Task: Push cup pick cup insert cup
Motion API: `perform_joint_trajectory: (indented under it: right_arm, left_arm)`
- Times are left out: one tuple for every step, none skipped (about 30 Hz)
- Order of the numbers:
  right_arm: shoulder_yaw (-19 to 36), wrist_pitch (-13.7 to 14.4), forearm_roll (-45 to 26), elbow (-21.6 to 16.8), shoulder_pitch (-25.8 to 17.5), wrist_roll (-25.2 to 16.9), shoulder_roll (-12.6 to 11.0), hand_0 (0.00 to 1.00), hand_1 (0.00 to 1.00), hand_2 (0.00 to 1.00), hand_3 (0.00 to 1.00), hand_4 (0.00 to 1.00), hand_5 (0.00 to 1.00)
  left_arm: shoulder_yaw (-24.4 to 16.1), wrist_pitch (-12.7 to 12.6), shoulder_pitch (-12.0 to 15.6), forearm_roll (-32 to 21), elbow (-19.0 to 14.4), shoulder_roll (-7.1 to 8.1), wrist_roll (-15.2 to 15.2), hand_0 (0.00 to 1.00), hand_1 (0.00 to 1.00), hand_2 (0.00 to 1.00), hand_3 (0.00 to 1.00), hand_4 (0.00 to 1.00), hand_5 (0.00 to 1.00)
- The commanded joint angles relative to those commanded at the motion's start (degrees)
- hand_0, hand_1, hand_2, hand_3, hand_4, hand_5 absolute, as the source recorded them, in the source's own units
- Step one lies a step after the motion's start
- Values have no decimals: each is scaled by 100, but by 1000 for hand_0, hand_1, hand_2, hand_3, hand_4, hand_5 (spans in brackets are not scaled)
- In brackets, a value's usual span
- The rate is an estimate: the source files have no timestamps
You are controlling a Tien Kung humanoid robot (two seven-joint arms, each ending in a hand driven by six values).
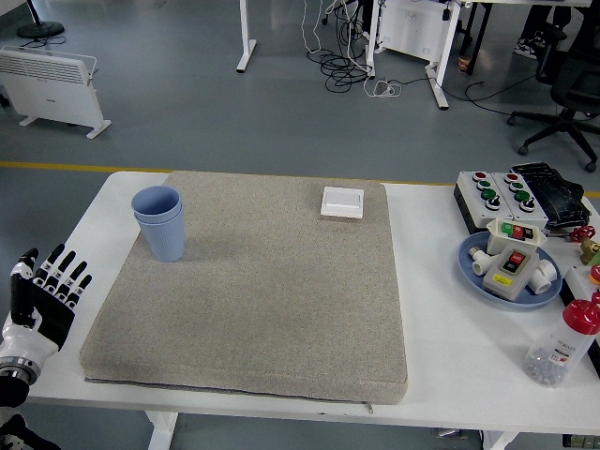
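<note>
Two blue cups (160,222) stand nested, one inside the other, upright on the grey mat (253,291) near its far left corner. My left hand (42,295) is at the table's left edge, fingers spread and empty, well to the near left of the cups. My right hand is out of view.
A white square switch plate (342,202) lies at the mat's far edge. At the right are a control box with buttons (502,197), a blue plate (469,261) of electrical parts and a red-capped bottle (562,345).
</note>
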State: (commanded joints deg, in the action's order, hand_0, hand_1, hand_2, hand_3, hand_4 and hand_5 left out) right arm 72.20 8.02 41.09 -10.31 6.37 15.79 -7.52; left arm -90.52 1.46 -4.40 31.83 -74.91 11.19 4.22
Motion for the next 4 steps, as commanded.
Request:
perform_joint_trajectory:
  right_arm:
    - [-2, 1, 3, 0, -5, 2, 3, 723, 649, 647, 571, 118, 461]
    - [-5, 2, 8, 0, -10, 5, 6, 723, 649, 647, 571, 118, 461]
    - [-15, 1, 10, 0, -15, 7, 9, 723, 649, 647, 571, 118, 461]
    - [-23, 1, 7, 0, -20, 9, 11, 723, 649, 647, 571, 118, 461]
  left_arm:
    - [-2, -2, 6, 2, 1, 1, -2, 965, 961, 998, 959, 577, 998]
    - [-6, -4, 14, 5, 2, 2, -6, 965, 961, 998, 959, 577, 998]
    - [-11, -7, 24, 7, 6, 2, -10, 965, 961, 998, 959, 577, 998]
    - [-15, -8, 31, 9, 10, 1, -13, 965, 961, 998, 959, 577, 998]
